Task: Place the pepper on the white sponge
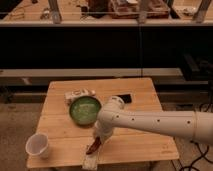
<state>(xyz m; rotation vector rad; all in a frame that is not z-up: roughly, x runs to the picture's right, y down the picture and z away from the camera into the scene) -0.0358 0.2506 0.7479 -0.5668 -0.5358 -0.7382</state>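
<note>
The pepper (93, 147) is small, elongated and dark red-brown. It sits at the gripper's tip, just above the far end of the white sponge (90, 161), an off-white block at the table's front edge. My gripper (96, 142) reaches down from the white arm (150, 122) that comes in from the right, and it is at the pepper. I cannot tell whether the pepper touches the sponge.
A green bowl (85, 109) stands mid-table. A flat whitish packet (79, 94) lies behind it. A dark flat object (125, 98) lies to the bowl's right. A white cup (38, 145) stands at the front left. The wooden table (145, 145) has open floor around it.
</note>
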